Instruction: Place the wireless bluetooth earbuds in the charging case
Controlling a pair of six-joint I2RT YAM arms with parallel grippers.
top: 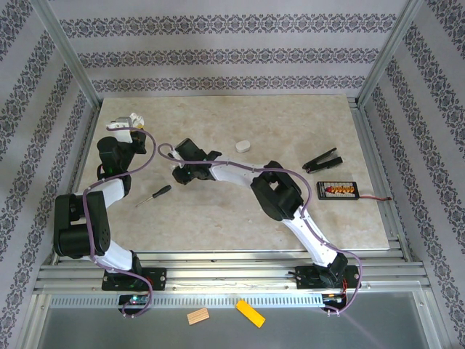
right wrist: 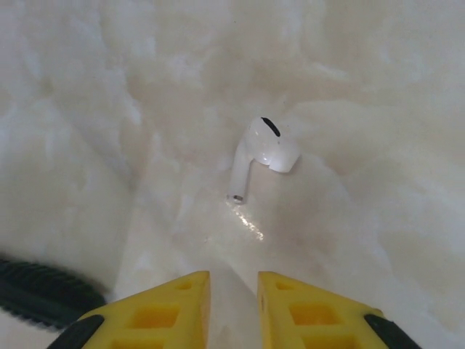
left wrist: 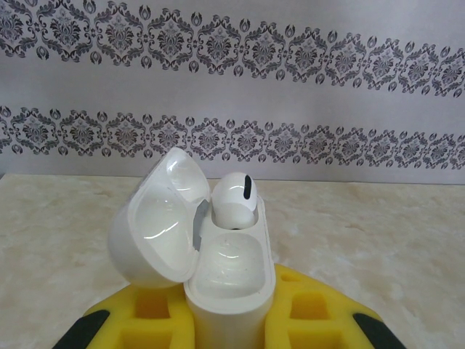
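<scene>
L gripper (left wrist: 229, 323) clamped on open white case (left wrist: 231, 287), lid (left wrist: 156, 218) swung aside; one glossy white bud (left wrist: 236, 200) seated in far slot. R gripper (right wrist: 234, 309) fingers slightly apart, empty; 2nd bud (right wrist: 260, 151), stemmed, lies on table (right wrist: 363, 87) just ahead.

No lettering, brand or number can be read anywhere on the table (top: 218, 218). A small black board (top: 338, 190) near its right edge carries red and yellow marks, too small to make out.
</scene>
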